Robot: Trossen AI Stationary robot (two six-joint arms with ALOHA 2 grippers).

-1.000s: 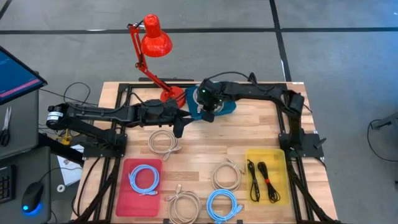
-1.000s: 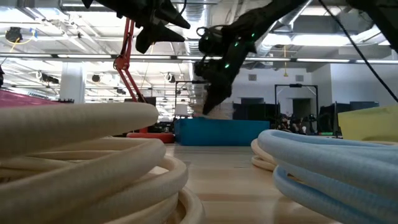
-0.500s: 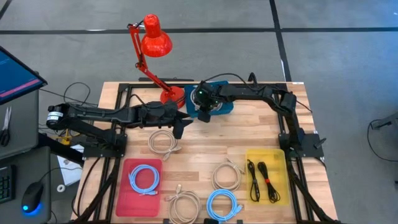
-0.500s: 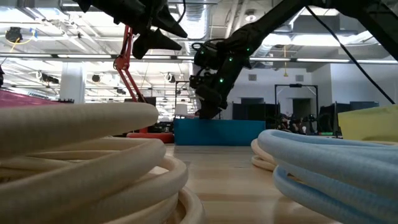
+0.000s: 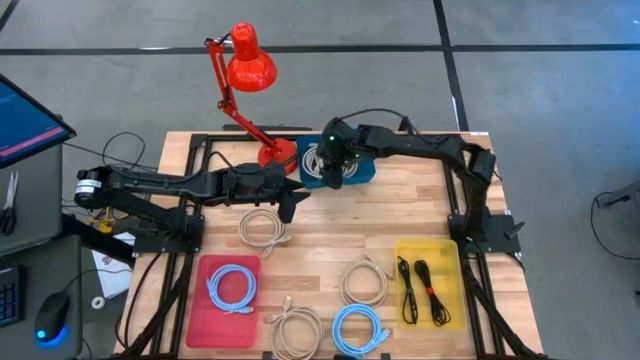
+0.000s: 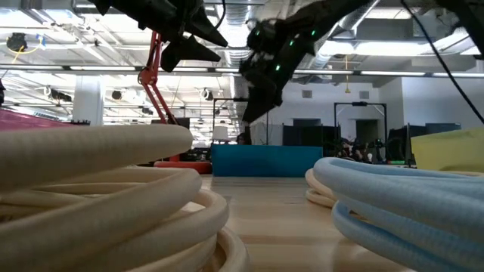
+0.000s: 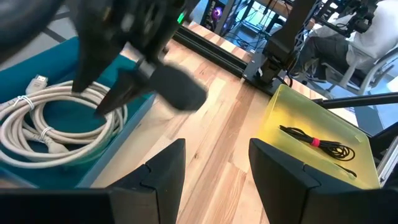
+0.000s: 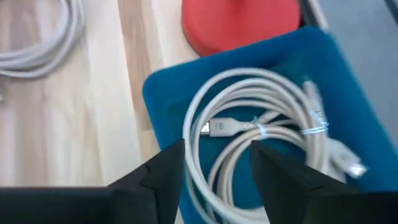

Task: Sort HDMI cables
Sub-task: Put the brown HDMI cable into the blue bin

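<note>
Wood table (image 5: 400,215), grey floor, red lamp (image 5: 245,62) at the back. Blue tray (image 8: 323,81) holds a beige coil (image 8: 261,134); right gripper (image 5: 333,180) hovers above, fingers spread, empty. Yellow bin (image 5: 448,250) has black cables (image 5: 420,290); red tray (image 5: 205,310) has a blue coil (image 5: 232,288). Left gripper (image 5: 290,205), spread too, is above the table beside the blue tray.

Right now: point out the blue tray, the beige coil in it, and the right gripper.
blue tray (image 8: 163,93): right wrist view, bare floor at a corner.
beige coil (image 8: 205,98): right wrist view, outer loop of the coil.
right gripper (image 8: 217,167): right wrist view, midway between its open fingers, above the tray.
</note>
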